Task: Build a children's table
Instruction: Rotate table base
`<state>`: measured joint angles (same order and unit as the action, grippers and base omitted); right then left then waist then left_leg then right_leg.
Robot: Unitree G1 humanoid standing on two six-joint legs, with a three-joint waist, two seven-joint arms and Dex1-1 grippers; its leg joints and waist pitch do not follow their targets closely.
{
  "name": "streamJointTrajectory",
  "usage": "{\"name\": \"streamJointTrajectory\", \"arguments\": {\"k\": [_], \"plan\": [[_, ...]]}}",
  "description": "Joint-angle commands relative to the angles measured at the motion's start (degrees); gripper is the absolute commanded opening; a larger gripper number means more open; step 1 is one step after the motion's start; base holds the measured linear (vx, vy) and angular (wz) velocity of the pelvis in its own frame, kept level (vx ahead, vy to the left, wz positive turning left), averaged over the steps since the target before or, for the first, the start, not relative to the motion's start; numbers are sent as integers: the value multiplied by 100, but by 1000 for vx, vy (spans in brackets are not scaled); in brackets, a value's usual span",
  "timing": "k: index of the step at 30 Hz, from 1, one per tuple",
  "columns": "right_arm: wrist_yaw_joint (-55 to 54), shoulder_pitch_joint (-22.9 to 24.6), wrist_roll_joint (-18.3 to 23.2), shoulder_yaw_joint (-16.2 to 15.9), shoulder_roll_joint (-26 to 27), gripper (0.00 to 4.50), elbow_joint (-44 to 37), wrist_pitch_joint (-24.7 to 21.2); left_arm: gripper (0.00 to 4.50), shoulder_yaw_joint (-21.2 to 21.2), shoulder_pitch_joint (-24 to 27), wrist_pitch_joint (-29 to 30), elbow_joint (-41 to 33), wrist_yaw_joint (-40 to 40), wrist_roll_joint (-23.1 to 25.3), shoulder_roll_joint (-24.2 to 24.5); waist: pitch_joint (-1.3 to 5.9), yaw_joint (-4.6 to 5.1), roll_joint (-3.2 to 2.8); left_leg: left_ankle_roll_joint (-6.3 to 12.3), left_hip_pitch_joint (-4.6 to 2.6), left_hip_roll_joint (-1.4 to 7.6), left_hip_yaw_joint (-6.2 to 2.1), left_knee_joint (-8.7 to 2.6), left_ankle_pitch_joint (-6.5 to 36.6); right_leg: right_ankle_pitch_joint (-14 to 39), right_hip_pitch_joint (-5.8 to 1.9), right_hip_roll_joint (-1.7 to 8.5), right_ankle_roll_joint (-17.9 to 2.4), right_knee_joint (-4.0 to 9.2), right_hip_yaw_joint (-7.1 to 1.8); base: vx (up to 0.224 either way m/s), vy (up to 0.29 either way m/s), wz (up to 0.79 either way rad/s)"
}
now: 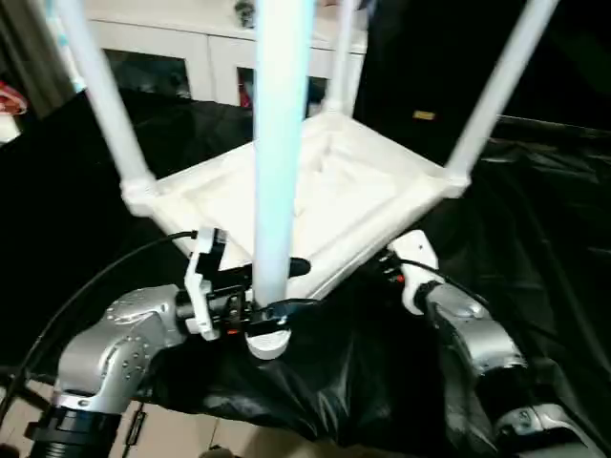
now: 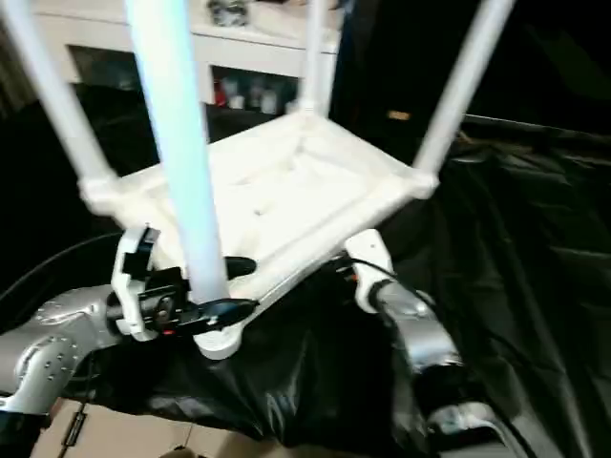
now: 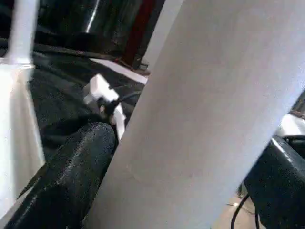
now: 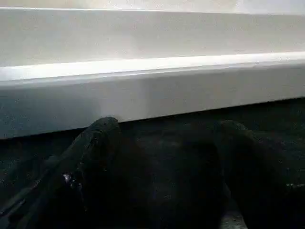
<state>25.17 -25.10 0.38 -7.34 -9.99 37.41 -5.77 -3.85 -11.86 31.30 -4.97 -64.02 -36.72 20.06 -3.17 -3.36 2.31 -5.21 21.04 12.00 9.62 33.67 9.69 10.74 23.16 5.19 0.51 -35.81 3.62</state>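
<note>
- Holding the nearest leg [image 1: 277, 143] of the children's table is where we're at: our left claw [image 1: 267, 291] has its two black fingers [image 3: 71, 176] on either side of that white tube, low down, right above the round corner socket [image 1: 266, 342] it plugs into.
- From the left wrist, the leg runs straight between the fingers, with one finger pressed against it on each side, so we'd call that a grasp on the leg.
- The tabletop [image 1: 315, 205] is flipped upside down, ribbed underside facing up, and it sits tilted on a surface draped in black cloth [image 1: 535, 248].
- All four legs are stuck in the corner sockets and point up. Besides the one we hold, there's one at the left corner [image 1: 100, 95], one at the right corner [image 1: 501, 81] and one at the far corner [image 1: 342, 57].
- Our right claw [image 1: 393, 267] is down at the tabletop's near right edge. Its wrist view looks along the dark fingers [image 4: 95, 157] at the white rim [image 4: 152, 90] just ahead. The fingers are spread apart with nothing between them, so it's released, and we can't tell if they touch the rim.
- Behind it all stands a white cabinet with glass doors [image 1: 181, 57].
</note>
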Motion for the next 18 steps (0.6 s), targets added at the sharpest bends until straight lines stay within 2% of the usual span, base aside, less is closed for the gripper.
{"name": "streamJointTrajectory", "arguments": {"k": [1,6,9,11,12,14,18], "plan": [[319,-303,51,-357,354,362,81,305,445,-332,-246,5,-149,43,-12,-219,290,-49,-71,-281,-15,59,-32,-497,2325,2615,-219,238,-674,578,-198,0,0,0],[425,-612,-4,-420,670,362,649,598,445,-500,-518,25,-46,160,-15,-530,311,60,-69,-267,28,43,-58,-494,2241,2390,-261,233,-786,550,-176,0,0,0],[428,-827,-44,-366,855,362,1000,707,445,-671,-689,-105,73,291,161,-803,342,87,-47,-202,73,46,-56,-483,1923,1989,-304,239,-875,501,-179,0,0,0],[404,-915,-79,-327,903,362,1150,757,445,-755,-760,-258,164,407,319,-970,346,86,-58,-161,55,43,-46,-470,1830,1814,-296,228,-938,494,-182,0,0,0],[405,-925,-81,-320,905,362,1171,770,445,-769,-768,-284,179,429,348,-991,350,71,-43,-130,24,49,-29,-453,1821,1733,-270,227,-985,501,-193,0,0,0],[367,-1011,-105,-248,901,362,1377,901,445,-904,-856,-616,371,704,701,-1216,362,60,-46,-82,23,53,-20,-444,1697,1540,-280,222,-1062,482,-199,0,0,0],[235,-1033,-94,-134,804,362,1497,963,445,-965,-931,-1044,642,1055,1121,-1347,380,16,-54,31,3,60,3,-421,1492,1138,-278,213,-1191,459,-202,0,0,0]]}}
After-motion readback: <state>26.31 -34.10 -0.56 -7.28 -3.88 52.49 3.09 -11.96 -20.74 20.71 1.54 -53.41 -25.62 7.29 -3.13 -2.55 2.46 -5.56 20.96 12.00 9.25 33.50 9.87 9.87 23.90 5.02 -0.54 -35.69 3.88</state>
